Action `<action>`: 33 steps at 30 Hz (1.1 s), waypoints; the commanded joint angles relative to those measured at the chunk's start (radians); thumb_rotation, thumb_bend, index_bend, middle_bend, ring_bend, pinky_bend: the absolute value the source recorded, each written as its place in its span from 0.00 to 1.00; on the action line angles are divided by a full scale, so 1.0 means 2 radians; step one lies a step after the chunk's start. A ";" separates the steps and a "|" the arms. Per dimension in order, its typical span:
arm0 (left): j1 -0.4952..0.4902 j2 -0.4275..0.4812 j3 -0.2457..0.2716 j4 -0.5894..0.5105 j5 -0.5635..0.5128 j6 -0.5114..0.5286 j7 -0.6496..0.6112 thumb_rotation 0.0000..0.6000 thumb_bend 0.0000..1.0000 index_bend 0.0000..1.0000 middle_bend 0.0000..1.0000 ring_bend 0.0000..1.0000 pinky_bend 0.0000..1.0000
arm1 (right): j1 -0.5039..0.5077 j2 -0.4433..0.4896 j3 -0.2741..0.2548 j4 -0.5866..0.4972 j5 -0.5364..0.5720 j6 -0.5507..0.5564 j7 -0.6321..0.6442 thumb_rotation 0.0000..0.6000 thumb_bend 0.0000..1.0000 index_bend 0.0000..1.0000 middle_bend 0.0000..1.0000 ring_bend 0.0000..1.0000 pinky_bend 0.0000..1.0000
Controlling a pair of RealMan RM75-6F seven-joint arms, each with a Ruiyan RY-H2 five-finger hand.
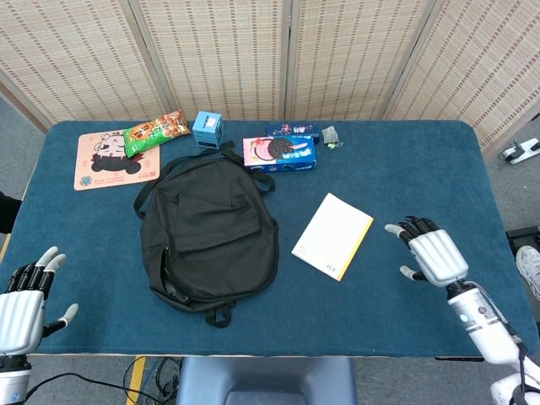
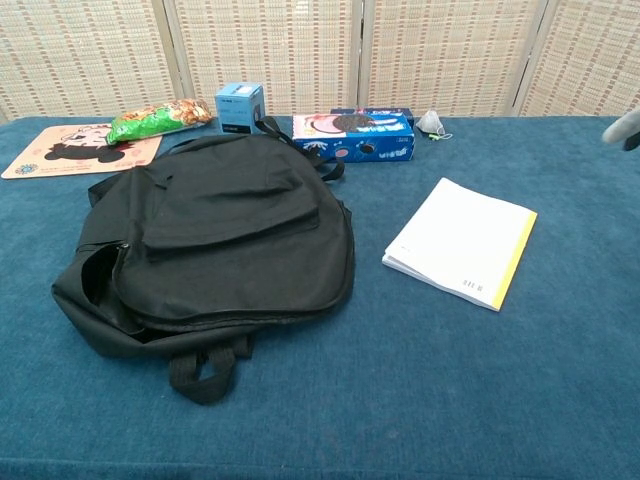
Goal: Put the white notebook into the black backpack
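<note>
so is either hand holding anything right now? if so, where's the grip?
Nothing held. The left hand and right hand are both empty with fingers apart. The white notebook lies untouched on the table, beside the black backpack.

- The white notebook [image 1: 332,235] [image 2: 460,241] lies flat and closed on the table's blue cloth, right of the middle, nearer the front edge than the back. It has a white cover with a yellow strip along its right side, and sits turned at an angle to the table's edges.
- The black backpack [image 1: 207,234] [image 2: 212,240] lies flat on the left half of the table, just left of the notebook and apart from it, with a strap loop toward the front edge.
</note>
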 commanded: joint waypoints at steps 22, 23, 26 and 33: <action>0.015 -0.004 0.003 0.004 -0.007 0.010 -0.001 1.00 0.22 0.14 0.12 0.15 0.14 | 0.117 -0.171 -0.027 0.199 -0.032 -0.103 0.047 1.00 0.11 0.22 0.20 0.12 0.20; 0.015 -0.004 0.003 0.004 -0.007 0.009 0.000 1.00 0.22 0.14 0.12 0.15 0.14 | 0.117 -0.173 -0.029 0.204 -0.033 -0.103 0.049 1.00 0.10 0.22 0.20 0.12 0.20; 0.013 -0.006 0.002 0.003 -0.006 0.007 0.001 1.00 0.22 0.14 0.12 0.15 0.14 | 0.120 -0.182 -0.033 0.221 -0.035 -0.101 0.055 1.00 0.10 0.22 0.20 0.12 0.20; 0.012 -0.006 0.000 0.002 -0.008 0.004 0.005 1.00 0.22 0.14 0.12 0.15 0.14 | 0.127 -0.195 -0.038 0.249 -0.035 -0.101 0.067 1.00 0.10 0.22 0.20 0.12 0.20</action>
